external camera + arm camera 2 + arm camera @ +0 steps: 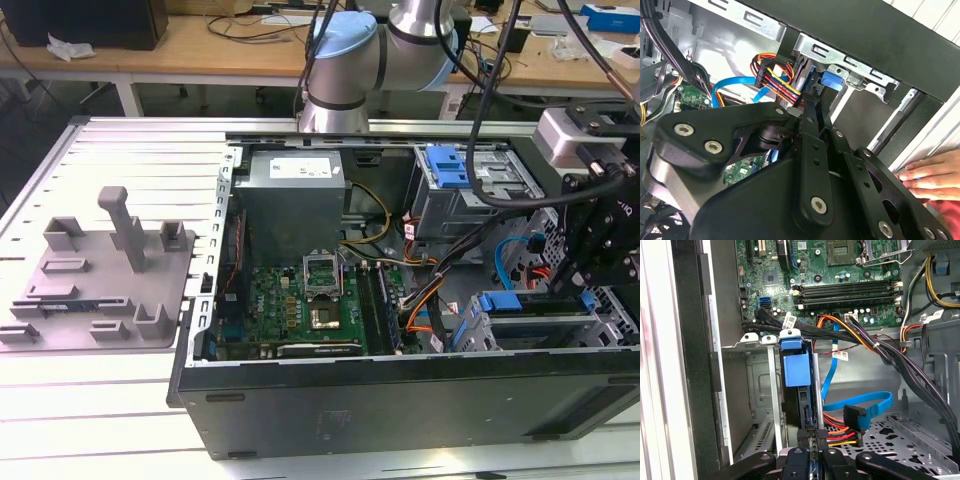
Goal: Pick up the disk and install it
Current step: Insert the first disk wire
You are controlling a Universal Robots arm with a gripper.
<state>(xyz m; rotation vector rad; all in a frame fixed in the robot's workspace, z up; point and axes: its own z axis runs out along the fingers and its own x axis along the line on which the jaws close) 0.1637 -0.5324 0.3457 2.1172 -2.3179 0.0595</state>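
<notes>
The disk stands on edge in the drive cage at the case's front corner, its blue carrier tab facing the motherboard. That blue tab also shows past the fingertips in the second wrist view. In the exterior view the blue-edged disk sits in the cage at the view's lower right. My gripper is shut on the disk's near edge, its black fingers drawn close together. It hangs over the cage on the exterior view's right.
The open computer case holds a motherboard, a grey power supply and an upper cage with a blue latch piece. Power and blue data cables lie beside the cage. A person's hand rests outside the case wall.
</notes>
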